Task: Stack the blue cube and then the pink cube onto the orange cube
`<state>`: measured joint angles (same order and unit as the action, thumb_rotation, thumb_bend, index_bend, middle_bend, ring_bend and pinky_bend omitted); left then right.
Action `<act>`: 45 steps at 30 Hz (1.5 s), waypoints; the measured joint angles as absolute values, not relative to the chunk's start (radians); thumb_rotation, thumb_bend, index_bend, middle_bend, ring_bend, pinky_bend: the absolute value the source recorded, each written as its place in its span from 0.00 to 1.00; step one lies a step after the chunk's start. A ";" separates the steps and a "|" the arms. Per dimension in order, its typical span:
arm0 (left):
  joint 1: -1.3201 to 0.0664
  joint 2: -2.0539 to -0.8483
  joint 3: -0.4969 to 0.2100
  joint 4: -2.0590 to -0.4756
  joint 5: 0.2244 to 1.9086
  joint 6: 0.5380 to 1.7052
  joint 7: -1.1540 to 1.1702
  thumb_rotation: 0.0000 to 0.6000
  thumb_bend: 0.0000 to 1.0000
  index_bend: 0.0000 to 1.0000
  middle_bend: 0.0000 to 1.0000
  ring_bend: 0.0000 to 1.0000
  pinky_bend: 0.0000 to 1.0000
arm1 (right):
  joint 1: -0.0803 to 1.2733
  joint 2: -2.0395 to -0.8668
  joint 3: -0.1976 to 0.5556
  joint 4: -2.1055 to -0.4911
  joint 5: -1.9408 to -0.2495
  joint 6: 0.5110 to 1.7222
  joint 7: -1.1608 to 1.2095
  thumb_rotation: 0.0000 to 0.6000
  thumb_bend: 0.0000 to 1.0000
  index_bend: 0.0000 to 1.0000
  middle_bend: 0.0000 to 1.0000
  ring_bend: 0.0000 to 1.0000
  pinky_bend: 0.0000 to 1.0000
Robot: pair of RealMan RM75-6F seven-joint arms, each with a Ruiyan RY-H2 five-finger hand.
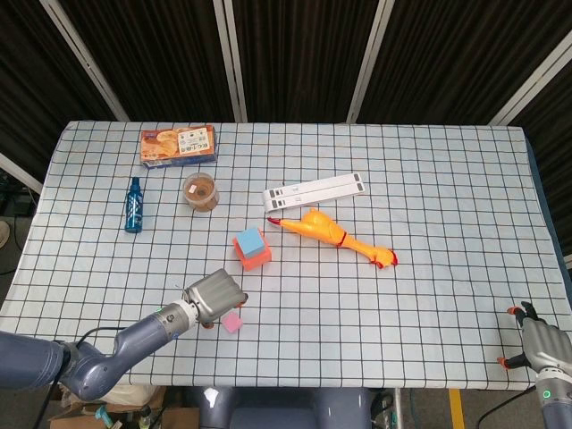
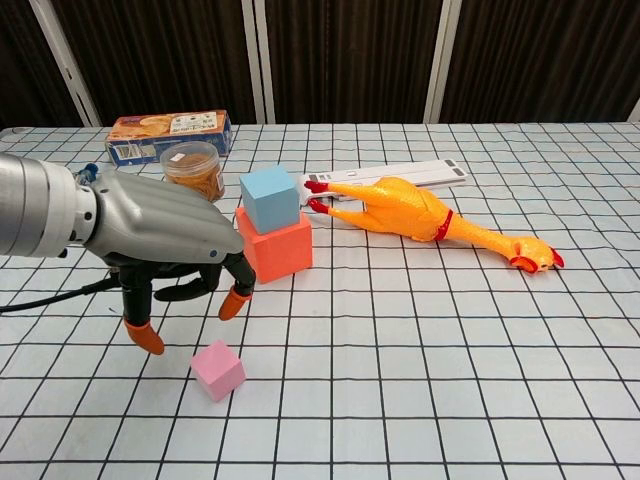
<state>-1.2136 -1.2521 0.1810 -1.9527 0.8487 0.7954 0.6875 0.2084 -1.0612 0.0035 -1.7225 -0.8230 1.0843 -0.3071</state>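
Bright even overhead light, soft faint shadows, sharp focus throughout — dark backdrop, slight wide-angle bend at the edges

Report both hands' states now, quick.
Left hand: open, fingers spread, holding nothing, hovering above the small pink cube.
Right hand: at the table's near right edge; open.
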 measured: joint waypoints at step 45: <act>-1.211 -1.370 0.199 -1.900 0.814 0.825 0.829 1.00 0.10 0.42 0.77 0.78 0.99 | 0.193 -1.023 0.008 -1.730 -0.874 1.066 -0.221 1.00 0.12 0.21 0.07 0.24 0.26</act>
<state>-1.2105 -1.3698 0.1991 -1.8997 0.8142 0.8246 0.8293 0.1926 -1.0233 0.0085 -1.7297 -0.8737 1.0658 -0.2214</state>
